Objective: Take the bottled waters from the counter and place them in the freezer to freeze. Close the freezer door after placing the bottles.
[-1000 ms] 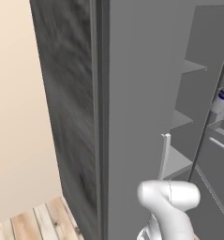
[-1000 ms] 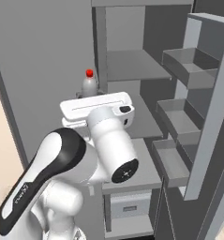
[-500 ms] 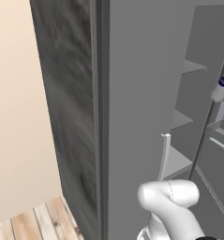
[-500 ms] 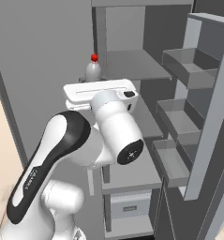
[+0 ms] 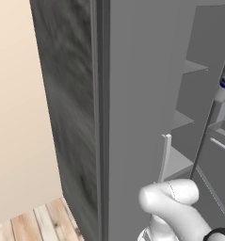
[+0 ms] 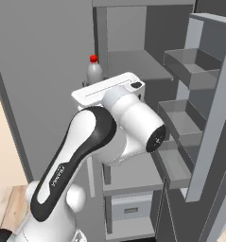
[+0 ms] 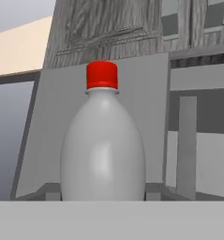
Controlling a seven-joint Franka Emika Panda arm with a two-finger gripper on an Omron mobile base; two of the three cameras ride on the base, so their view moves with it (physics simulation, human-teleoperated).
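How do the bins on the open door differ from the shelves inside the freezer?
The door bins have raised front and side walls, while the inner shelves are flat slabs. The bins hang on the open freezer door, while the shelves sit inside the freezer. Both are plain grey.

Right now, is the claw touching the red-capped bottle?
Touching. In the hand view the bottle sits dead centre, its base running down between the claw. In the right base view it rises upright above the hand, lifted toward the freezer shelf.
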